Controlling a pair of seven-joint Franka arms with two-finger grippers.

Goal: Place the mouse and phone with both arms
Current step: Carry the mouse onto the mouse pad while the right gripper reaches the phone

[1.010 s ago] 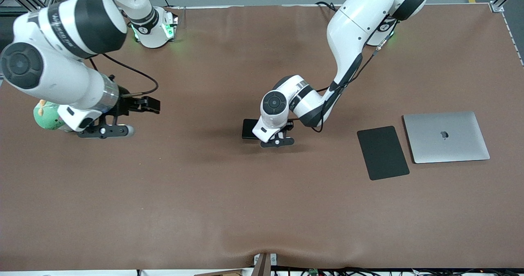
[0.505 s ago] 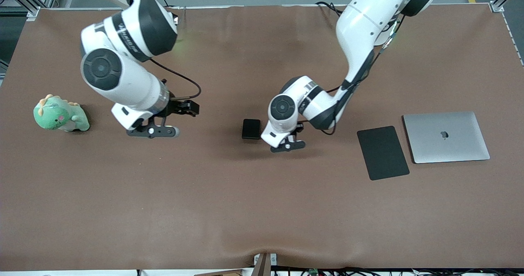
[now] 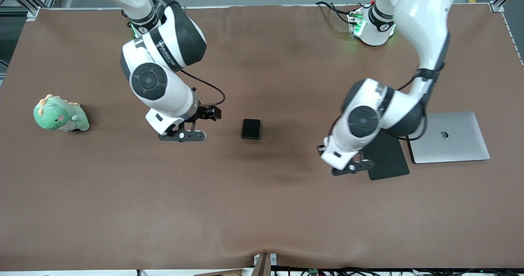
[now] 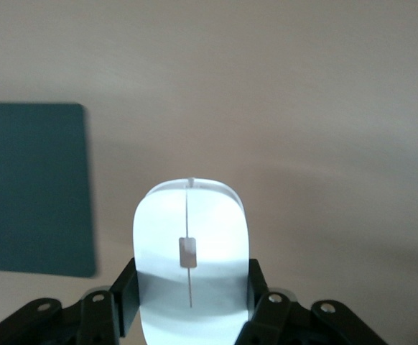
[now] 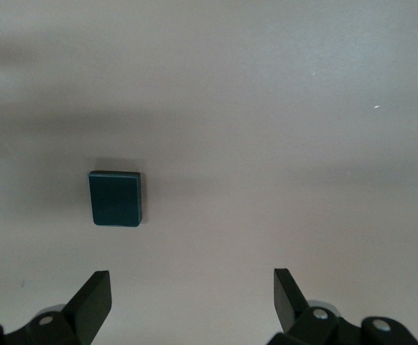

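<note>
The white mouse [image 4: 191, 259] is gripped between the fingers of my left gripper [image 4: 191, 309]. It is held in the air over bare table beside the black mouse pad [image 4: 36, 187]. In the front view the left gripper [image 3: 355, 164] is at the pad's edge [image 3: 389, 161] and the mouse is hidden under the hand. The small black phone [image 3: 251, 128] lies flat mid-table. My right gripper [image 3: 206, 114] is open and empty, in the air beside the phone toward the right arm's end. The right wrist view shows the phone [image 5: 115, 198] ahead of the open right gripper [image 5: 191, 298].
A closed silver laptop [image 3: 446, 136] lies beside the mouse pad at the left arm's end. A green dinosaur plush [image 3: 60, 114] sits at the right arm's end of the table.
The left arm has swung from beside the phone to the mouse pad's edge. The right arm has swept from over the plush toward the phone.
</note>
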